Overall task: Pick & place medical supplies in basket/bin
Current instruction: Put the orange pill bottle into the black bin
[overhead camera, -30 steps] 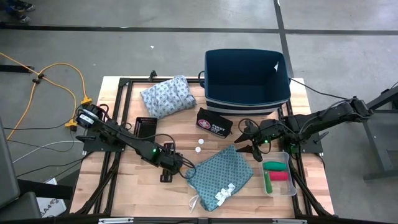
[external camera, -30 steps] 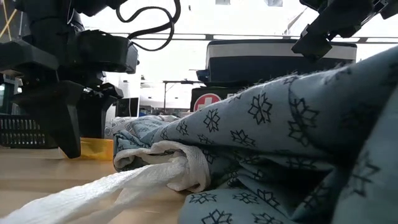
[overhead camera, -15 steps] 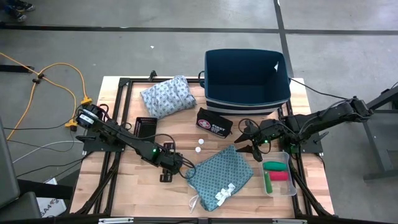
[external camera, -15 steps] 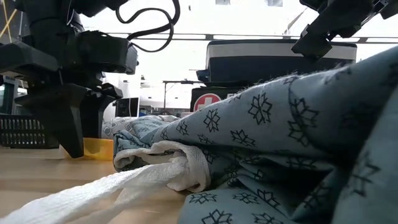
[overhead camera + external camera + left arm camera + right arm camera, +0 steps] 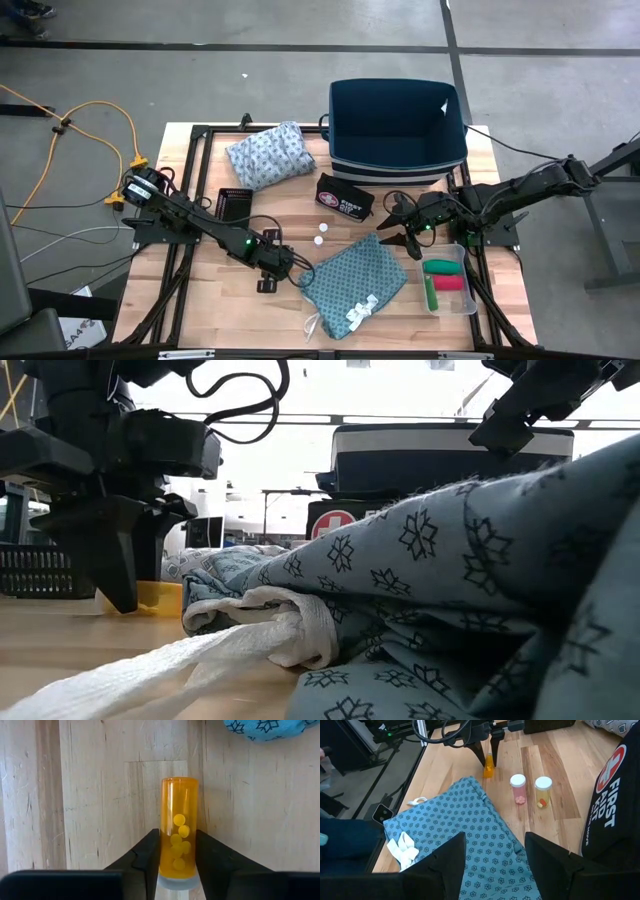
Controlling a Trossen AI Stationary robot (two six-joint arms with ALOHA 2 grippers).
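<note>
An orange see-through pill bottle (image 5: 179, 820) with yellow pills inside lies on its side on the wooden table, just left of the teal patterned cloth (image 5: 355, 280). My left gripper (image 5: 177, 855) is shut on it. My right gripper (image 5: 495, 870) hangs open above the table, between the first aid pouch (image 5: 343, 197) and the teal cloth's far right corner, touching nothing. The pale blue-grey cloth (image 5: 270, 155) lies at the far left. Red and green rolls sit in a clear tray (image 5: 448, 298) at the right. My left gripper pinches the bottle's round sides (image 5: 178, 851) between its two fingers (image 5: 150, 857), near the pale cap end. The fingers slant steeply down from above and straddle the bottle. The bottle lies flat on the table.
A dark blue basket (image 5: 455, 135) stands at the far edge. Two small white-capped pill bottles (image 5: 530, 790) stand between the pouch and the teal cloth. A small black crate (image 5: 234, 203) sits at the left. White ties (image 5: 200, 650) trail from the teal cloth's near end.
My left gripper's fingers have drawn together around the orange bottle, which has stayed where it lay. Neither arm has shifted.
</note>
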